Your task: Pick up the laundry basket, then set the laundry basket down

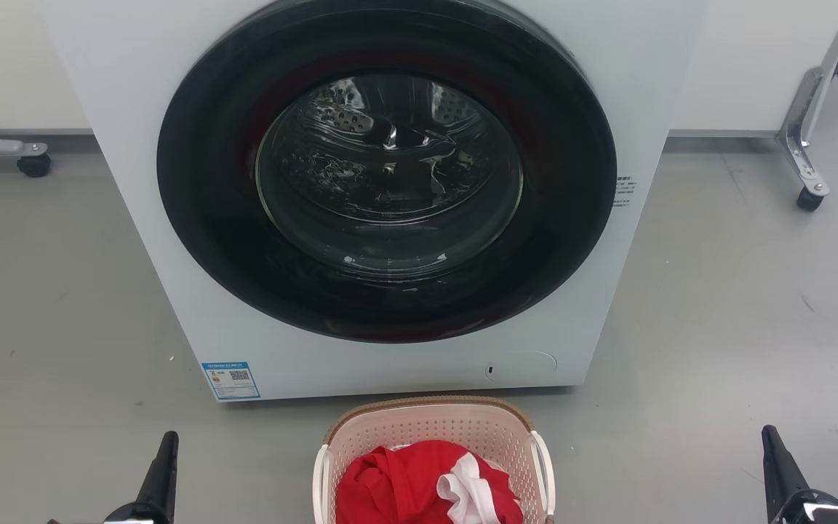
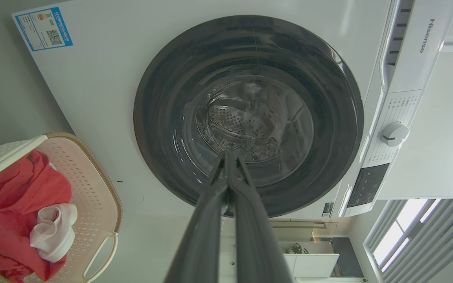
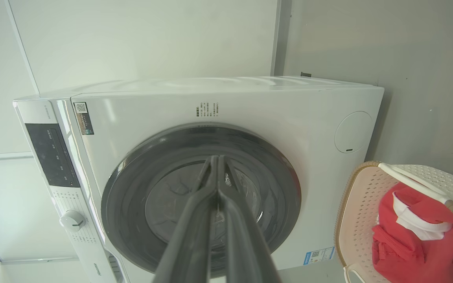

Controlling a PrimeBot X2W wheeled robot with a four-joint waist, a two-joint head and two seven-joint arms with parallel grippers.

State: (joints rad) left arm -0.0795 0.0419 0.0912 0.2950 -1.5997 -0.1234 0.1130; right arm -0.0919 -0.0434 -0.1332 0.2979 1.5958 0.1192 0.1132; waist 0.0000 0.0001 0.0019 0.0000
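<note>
- left gripper (image 2: 229, 156) — fingers pressed together, holding nothing, aimed at the washing machine (image 2: 104, 98) door
- right gripper (image 3: 215, 159) — fingers likewise closed, empty
- laundry basket (image 1: 430, 429) on the floor (image 1: 48, 291), just before the washing machine, between both grippers, apart from each
- red garment (image 1: 397, 487) and white cloth (image 1: 466, 486) inside

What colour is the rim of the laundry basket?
Brown, with a woven look, on the laundry basket; it shows best in the left wrist view.
</note>
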